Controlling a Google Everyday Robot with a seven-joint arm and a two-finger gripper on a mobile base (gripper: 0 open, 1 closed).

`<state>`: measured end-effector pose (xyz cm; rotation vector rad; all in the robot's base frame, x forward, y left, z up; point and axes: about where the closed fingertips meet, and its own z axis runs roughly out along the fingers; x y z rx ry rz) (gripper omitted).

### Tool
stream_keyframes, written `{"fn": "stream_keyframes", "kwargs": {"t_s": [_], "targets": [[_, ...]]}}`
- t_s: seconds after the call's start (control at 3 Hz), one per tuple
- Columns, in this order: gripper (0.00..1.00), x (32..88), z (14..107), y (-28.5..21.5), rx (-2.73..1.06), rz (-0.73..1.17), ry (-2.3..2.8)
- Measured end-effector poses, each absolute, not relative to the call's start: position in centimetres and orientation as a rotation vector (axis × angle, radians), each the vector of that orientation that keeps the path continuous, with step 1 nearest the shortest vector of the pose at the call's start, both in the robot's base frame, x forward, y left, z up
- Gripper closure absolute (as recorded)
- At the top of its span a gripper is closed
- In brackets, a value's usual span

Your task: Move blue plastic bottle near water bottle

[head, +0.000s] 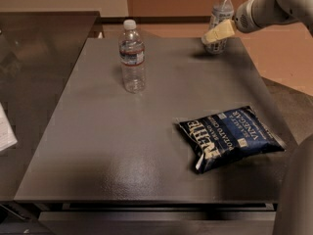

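The blue plastic bottle stands upright at the far right corner of the grey table; it has a white cap and a pale label. My gripper reaches in from the upper right and sits in front of the bottle's lower body, covering part of the label. The water bottle, clear and ribbed with a narrow red-and-white band, stands upright at the far left of the table, well apart from the gripper.
A dark blue chip bag lies flat at the near right of the table. A dark glossy counter adjoins the left edge, with a white paper on it. My arm crosses the upper right corner.
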<state>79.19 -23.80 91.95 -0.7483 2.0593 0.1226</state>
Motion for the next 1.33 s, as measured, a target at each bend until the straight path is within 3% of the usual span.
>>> {"fn": "stream_keyframes", "kwargs": {"t_s": [0.33,1.33], "targets": [[0.17,80.9,92.4,-22.8,-0.726,0.165,2.027],[0.88,79.6,95.4,-22.5,-0.72,0.246,1.965]]}}
